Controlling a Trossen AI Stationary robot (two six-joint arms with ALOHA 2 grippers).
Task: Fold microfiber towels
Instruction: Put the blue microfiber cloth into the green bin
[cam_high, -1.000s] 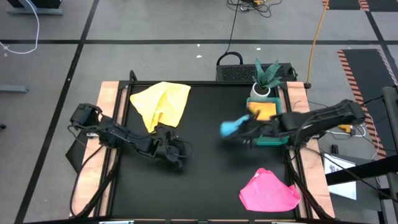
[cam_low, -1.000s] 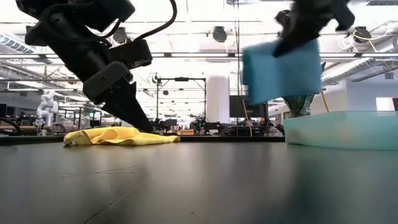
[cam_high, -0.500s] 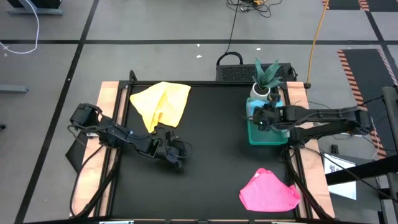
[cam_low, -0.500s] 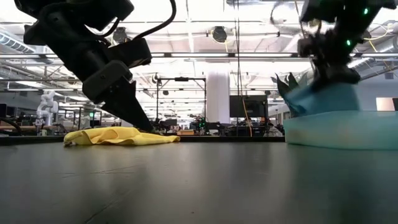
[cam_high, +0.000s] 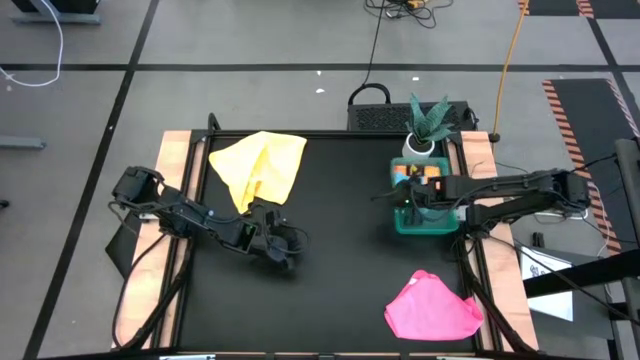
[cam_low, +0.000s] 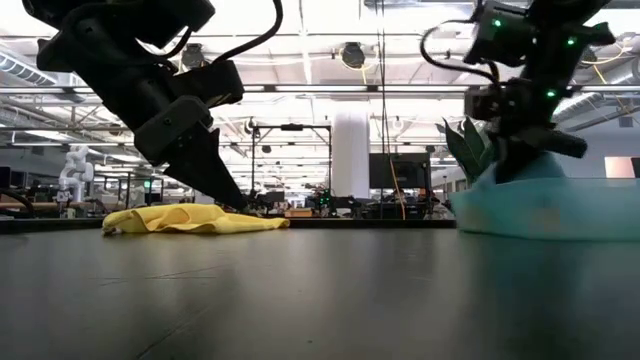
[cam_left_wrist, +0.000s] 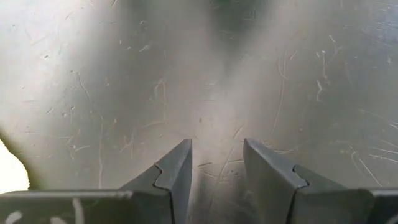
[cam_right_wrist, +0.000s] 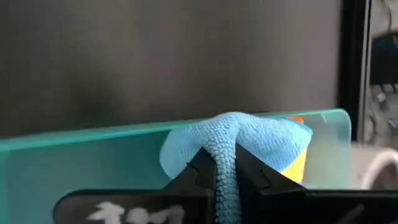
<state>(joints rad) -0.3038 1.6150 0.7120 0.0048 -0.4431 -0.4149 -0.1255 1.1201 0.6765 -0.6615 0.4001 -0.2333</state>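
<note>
The right gripper (cam_right_wrist: 225, 171) is inside the green tray (cam_high: 412, 223) at the right side of the table (cam_high: 340, 270), its fingers pinching a fold of the light blue towel (cam_right_wrist: 249, 140), which lies on a folded yellow towel (cam_right_wrist: 300, 163). The left gripper (cam_left_wrist: 216, 163) hangs low over the bare table at the left, fingers spread and empty. Another yellow towel (cam_high: 261, 167) lies crumpled at the far left, and the pink towel (cam_high: 432, 308) at the near right

Bright overhead light glares on the tabletop (cam_left_wrist: 298, 74), slightly blurred
</note>
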